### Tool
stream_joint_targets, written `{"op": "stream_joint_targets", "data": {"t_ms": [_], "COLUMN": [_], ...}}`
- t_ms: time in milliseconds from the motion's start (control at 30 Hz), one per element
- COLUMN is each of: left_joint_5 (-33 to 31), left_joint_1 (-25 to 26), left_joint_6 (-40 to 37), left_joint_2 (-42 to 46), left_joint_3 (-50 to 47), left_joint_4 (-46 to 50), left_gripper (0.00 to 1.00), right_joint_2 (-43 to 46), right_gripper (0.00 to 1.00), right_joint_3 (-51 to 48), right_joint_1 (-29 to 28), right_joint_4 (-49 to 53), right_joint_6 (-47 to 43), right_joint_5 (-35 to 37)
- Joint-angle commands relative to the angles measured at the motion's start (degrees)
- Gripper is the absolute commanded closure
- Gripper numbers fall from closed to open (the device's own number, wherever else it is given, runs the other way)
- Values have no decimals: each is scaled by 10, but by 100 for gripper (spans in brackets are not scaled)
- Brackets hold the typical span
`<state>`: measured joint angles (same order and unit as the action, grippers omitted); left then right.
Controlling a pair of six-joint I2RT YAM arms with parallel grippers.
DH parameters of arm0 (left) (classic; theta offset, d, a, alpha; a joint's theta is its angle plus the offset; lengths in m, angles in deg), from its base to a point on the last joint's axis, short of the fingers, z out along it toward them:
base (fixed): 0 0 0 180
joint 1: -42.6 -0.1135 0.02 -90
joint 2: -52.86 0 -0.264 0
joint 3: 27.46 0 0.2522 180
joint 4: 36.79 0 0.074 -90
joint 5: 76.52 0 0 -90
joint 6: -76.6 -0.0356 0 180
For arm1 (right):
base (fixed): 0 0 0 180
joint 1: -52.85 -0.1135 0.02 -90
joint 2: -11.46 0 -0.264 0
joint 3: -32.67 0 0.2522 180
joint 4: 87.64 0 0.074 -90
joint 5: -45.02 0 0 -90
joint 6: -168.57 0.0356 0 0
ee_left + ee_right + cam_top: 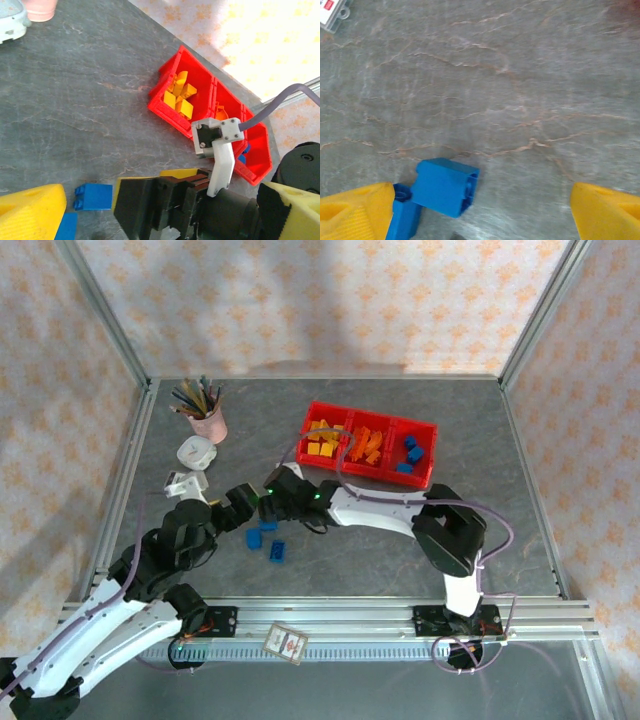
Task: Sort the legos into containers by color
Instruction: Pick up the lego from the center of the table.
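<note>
The red three-compartment tray [432,462] stands at the back right; it holds yellow bricks [320,445] on the left, orange ones [367,445] in the middle and blue ones [410,455] on the right. Three blue bricks [277,551] lie loose on the table below both grippers. My right gripper [272,502] hangs open over two of them, a blue brick [445,186] and a second [402,216] by its left finger [355,212]. My left gripper [243,508] is open beside it, and the left wrist view shows a blue brick [95,196] and the tray [165,102].
A pink cup of pencils [205,418] stands at the back left, with a white device [197,453] and a small white box [183,483] in front of it. A card [285,642] lies on the front rail. Metal frame posts edge the table.
</note>
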<state>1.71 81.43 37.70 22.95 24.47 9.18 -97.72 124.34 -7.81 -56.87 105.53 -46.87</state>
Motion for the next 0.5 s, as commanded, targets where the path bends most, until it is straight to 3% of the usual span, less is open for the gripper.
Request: {"op": "stream_joint_targets", "data": {"t_ms": [0, 467], "left_joint_5": [-29, -44], "left_joint_1": [-5, -4], "left_joint_6": [21, 32], "left_joint_2": [18, 38], "left_joint_3": [0, -1], "left_joint_4": [46, 62], "left_gripper": [1, 1], "right_joint_2": [-28, -133], "right_gripper": [10, 18], "right_joint_3": [32, 118], "right_joint_1": [-12, -20], "right_joint_4": [-2, 46], "right_joint_6": [12, 42], "right_joint_5": [-10, 10]}}
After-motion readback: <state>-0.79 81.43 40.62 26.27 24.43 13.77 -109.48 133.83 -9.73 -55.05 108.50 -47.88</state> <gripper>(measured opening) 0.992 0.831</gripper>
